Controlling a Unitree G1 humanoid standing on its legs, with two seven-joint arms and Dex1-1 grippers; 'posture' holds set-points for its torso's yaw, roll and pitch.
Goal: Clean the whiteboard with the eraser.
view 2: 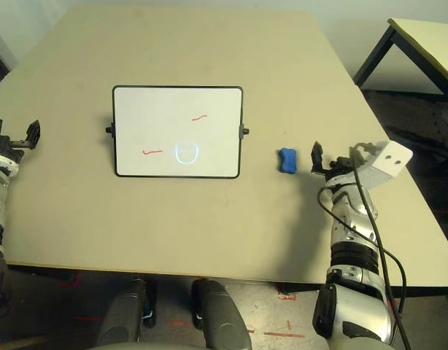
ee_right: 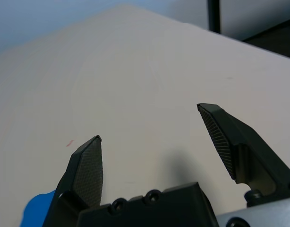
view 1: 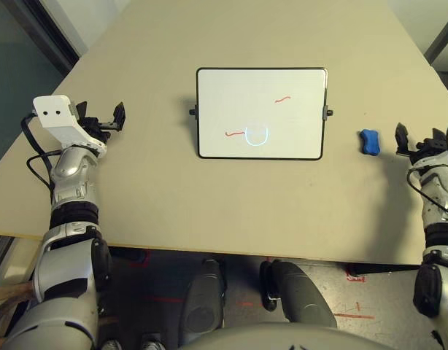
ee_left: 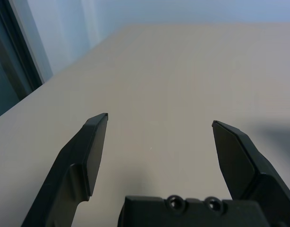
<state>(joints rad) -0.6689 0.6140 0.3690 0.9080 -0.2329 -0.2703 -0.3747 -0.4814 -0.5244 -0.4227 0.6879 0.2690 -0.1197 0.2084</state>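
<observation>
My right pincer is spread wide, nothing between its fingers, over the beige desk. Just beside it, to its left, lies the small blue pinched-in block eraser. Farther left lies the rectangular black-framed whiteboard with red marks and a pale blue reflection; beyond that, my left pincer stands wide and empty.
</observation>
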